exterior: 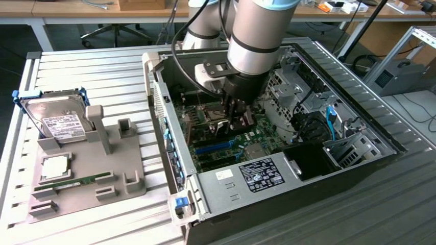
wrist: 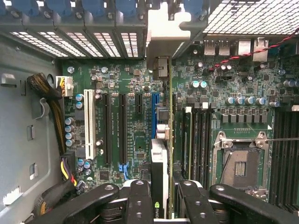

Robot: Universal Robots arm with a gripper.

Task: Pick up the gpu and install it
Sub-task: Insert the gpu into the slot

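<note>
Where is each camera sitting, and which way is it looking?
Exterior view: off the arm, up high, looking down at a slant on the open computer case; the arm and its gripper reach down into it.
Wrist view: on the wrist, looking straight down past the fingers at the motherboard; the fingers clamp the gpu edge-on.
Shared: both show the gripper and the motherboard inside the case.
</note>
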